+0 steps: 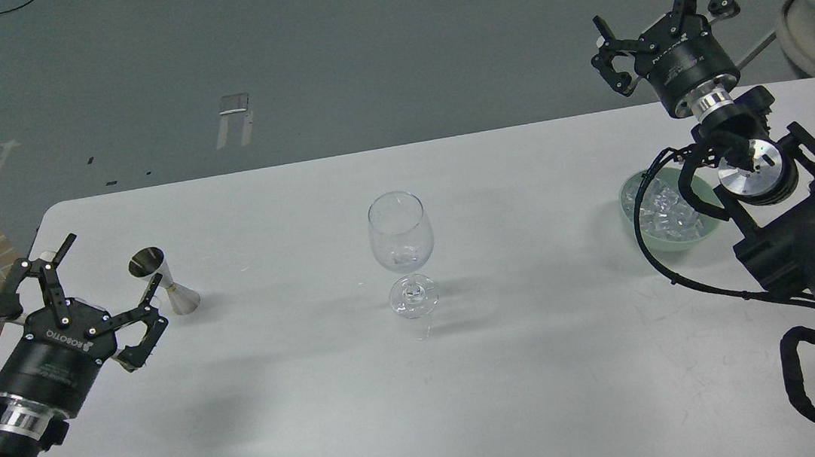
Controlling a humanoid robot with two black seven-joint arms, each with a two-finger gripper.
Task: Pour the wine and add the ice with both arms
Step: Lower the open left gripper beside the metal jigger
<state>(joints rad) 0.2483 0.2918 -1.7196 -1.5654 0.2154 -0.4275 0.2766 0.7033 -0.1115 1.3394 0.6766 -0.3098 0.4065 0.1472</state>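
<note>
A tall wine glass (402,252) stands upright in the middle of the white worktop (321,419). There may be something small and clear at the bottom of its bowl, but I cannot tell if it is ice or just shine. No wine shows anywhere.

The left tool (77,293) is on the left side, with its fingers spread wide and holding nothing. Just beside it in the picture stands a little metal measuring cup (163,281), shaped like two cones joined at the tips. One finger of the left tool looks very close to it, but is well above it, not touching. I cannot see if there is any drink inside the cup.

The right tool (662,24) is up high on the right, past the far edge of the worktop. Its fingers are spread too, and it holds nothing. Below the right arm sits a pale green bowl (638,223) with a heap of ice (667,212) in it. The arm hides part of the bowl.

What could go wrong? The measuring cup is thin in the middle and tips easily. If the left tool bumps it before pinching it, it could fall and spill. The wine glass is tall on a thin stem, so a knock from either arm could tip it over. The ice is slippery and small, so it may slide out of the fingers. The right arm's hanging cable is close to the bowl and could drag it.
</note>
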